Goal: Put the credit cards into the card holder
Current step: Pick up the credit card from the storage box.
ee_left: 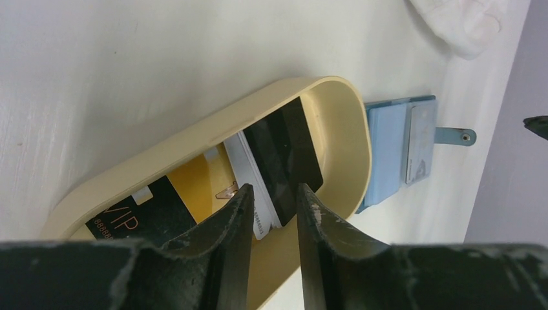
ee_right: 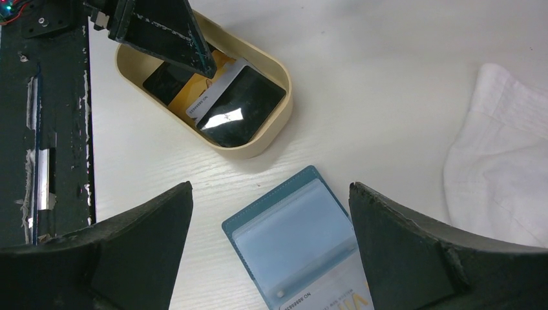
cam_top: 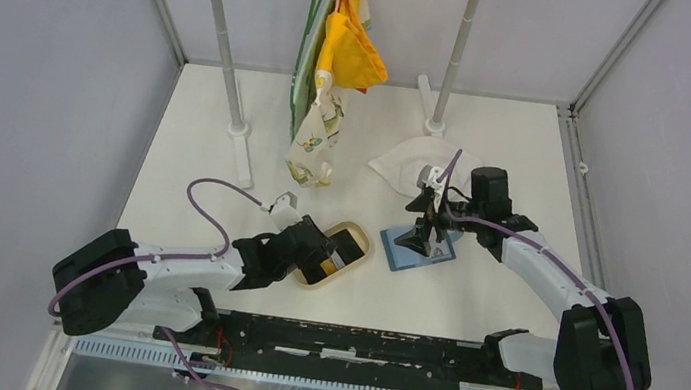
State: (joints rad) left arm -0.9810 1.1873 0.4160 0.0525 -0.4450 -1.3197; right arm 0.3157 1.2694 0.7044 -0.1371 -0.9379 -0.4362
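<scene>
Closest in, the left gripper (ee_left: 276,192) reaches into the tan oval tray (ee_left: 194,132), which I'll use as the landmark. Its two scuffed dark fingers (ee_left: 236,226) stand narrow, with nothing between them. A black card lies tilted at the tray's rounded end, stacked on a white card (ee_left: 242,158) whose edge shows beside it. A yellow card (ee_left: 194,181) sits in the middle of the tray. At the tray's other end, partly hidden behind the fingers, is a second black card (ee_left: 145,213) with "VIP" printed on it.

Just beside the rounded end of the tray, with a strip of bare table (cam_top: 469,302) between them, the blue card holder (ee_left: 388,155) lies opened flat. Its clear pockets face up and its snap tab (ee_left: 460,136) sticks out on the side away from the tray. A pale printed card (ee_left: 419,145) already sits in one pocket. Neither black card is in the holder.

The right gripper (ee_right: 270,194) hangs over the holder with its jaws spread wide and nothing between them. A crumpled white cloth (ee_right: 497,161) lies on the table beyond the holder, farther from the tray. Behind the tray, at the far edge of the table, patterned and yellow cloths (cam_top: 339,63) hang from a rack.
</scene>
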